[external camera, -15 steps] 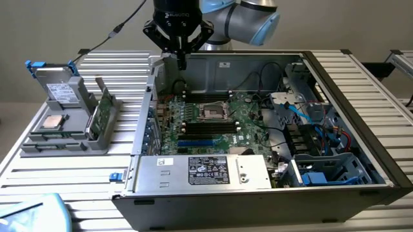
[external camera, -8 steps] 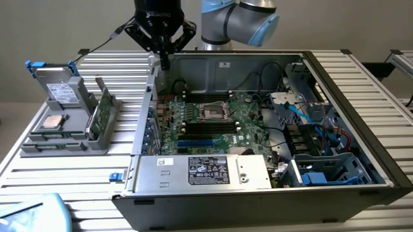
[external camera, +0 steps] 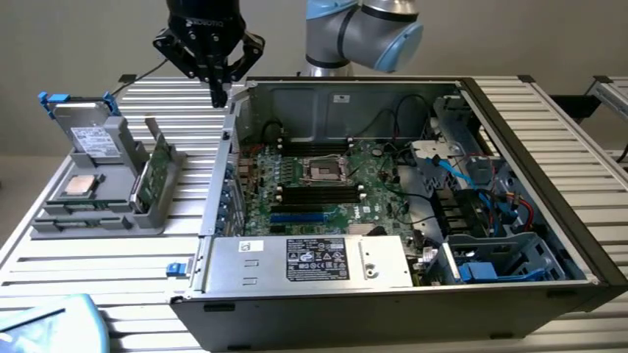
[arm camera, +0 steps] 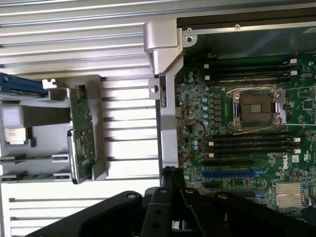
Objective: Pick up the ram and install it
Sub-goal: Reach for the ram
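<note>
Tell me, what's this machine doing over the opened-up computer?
A robot arm's gripper hangs above the edge between a gray parts holder and the open computer case, fingers together and holding nothing. The ram, a thin green stick, appears to sit on edge in the holder, near a broader green card. The long black slots on the motherboard look empty, so nothing is installed yet.
</note>
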Action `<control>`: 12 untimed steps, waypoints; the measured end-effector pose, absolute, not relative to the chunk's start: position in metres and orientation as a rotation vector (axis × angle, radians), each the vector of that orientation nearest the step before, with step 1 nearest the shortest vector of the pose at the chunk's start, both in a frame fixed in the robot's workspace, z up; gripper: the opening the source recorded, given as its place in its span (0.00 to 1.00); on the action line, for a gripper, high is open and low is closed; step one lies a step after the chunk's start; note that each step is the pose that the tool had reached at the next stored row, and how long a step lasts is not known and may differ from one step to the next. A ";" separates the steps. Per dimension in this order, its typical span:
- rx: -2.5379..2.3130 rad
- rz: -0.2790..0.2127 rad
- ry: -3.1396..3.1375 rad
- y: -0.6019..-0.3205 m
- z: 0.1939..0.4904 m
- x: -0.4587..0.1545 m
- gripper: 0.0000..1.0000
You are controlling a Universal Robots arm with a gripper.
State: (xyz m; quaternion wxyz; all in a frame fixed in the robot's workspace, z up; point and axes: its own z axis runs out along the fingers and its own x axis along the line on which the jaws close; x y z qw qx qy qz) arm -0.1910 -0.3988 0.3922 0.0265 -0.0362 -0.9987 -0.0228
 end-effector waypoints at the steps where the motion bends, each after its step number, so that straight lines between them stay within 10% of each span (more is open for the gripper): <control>1: -0.112 -0.070 -3.085 -0.399 0.392 -0.196 0.11; 12: -0.112 -0.073 -3.083 -0.399 0.391 -0.246 0.11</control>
